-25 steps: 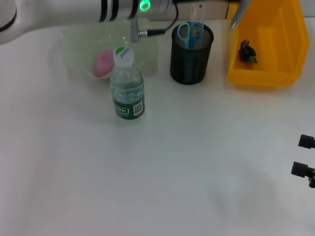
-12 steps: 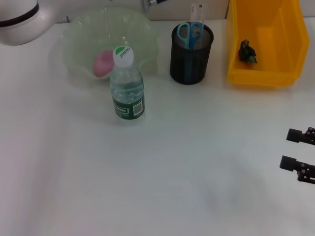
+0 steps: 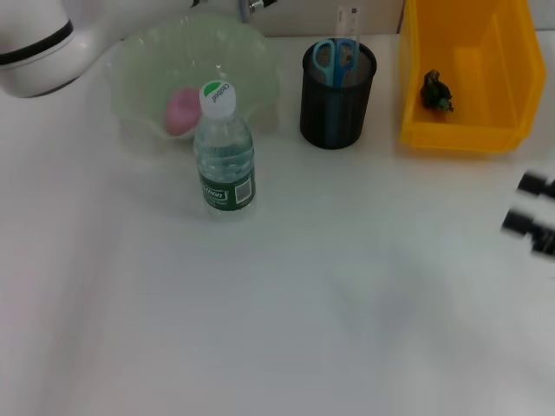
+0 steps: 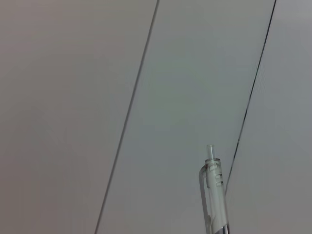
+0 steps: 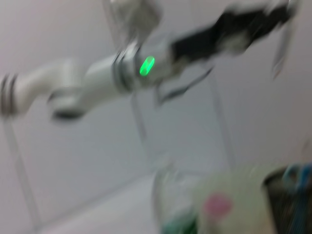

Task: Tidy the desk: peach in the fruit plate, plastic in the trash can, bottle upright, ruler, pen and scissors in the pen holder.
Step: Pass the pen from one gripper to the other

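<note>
A pink peach [image 3: 181,111] lies in the pale green fruit plate [image 3: 139,69]. In front of the plate a water bottle [image 3: 225,152] stands upright. The black mesh pen holder [image 3: 336,104] holds blue-handled scissors [image 3: 334,55] and a clear ruler [image 3: 347,17]. Dark crumpled plastic [image 3: 436,91] lies in the yellow bin [image 3: 468,130]. My left gripper [image 5: 273,14] is raised high, out of the head view, with a clear pen [image 4: 214,195] in it; the pen [image 5: 281,51] hangs down from it. At the right table edge my right gripper [image 3: 531,208] is open with nothing in it.
My left arm's white elbow [image 3: 35,43] hangs over the far left corner. The bare white tabletop [image 3: 329,303] stretches from the bottle to the near edge.
My left arm has lifted away from above the plate and pen holder, out of the top of the head view. My right gripper has moved farther from me along the right edge.
</note>
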Controlling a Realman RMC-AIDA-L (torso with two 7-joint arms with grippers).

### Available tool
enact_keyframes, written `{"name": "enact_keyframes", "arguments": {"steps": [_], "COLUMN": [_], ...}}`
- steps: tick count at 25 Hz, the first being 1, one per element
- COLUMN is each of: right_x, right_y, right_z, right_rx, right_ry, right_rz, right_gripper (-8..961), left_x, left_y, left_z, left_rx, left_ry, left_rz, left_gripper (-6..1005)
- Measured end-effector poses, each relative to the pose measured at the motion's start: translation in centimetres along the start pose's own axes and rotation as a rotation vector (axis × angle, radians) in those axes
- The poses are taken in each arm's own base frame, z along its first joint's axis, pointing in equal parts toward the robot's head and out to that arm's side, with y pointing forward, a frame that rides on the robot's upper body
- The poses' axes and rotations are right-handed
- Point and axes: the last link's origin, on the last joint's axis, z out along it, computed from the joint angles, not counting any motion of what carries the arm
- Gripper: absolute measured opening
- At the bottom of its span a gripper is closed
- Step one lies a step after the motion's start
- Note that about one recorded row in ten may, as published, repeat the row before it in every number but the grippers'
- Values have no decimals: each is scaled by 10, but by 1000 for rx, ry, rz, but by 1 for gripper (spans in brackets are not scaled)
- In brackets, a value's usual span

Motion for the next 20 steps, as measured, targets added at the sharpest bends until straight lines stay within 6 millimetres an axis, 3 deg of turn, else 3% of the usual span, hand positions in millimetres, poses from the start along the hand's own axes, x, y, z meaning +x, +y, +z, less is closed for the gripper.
{"name": "enact_keyframes", "arguments": {"steps": [7,11,12,17,18,20], "right_x": [-38,-50,-56,-67,-70,-74], "right_y": [-13,-19,-23,-33,-35,-35], "right_z": [-12,-5,2,23,29,41], "right_rx": [101,113,102,83,70,42], "right_ry": [-412,-569,-604,-603,-593,-565], "right_rz": [72,139,166,183,177,156], "right_gripper": [645,641,641,637,636,634], "left_x": [-28,-38,-45,-51,-67,-73], "left_y": [9,13,16,19,29,33], "left_z": [-18,-32,-44,-51,-62,-65], "left_rx": [-85,-132,-165,-189,-251,-274], "left_ry": [-55,-50,-42,-43,-72,-88], "left_rz": [-5,-29,-41,-42,-24,-5], "left_gripper": [132,132,132,132,132,132]}}
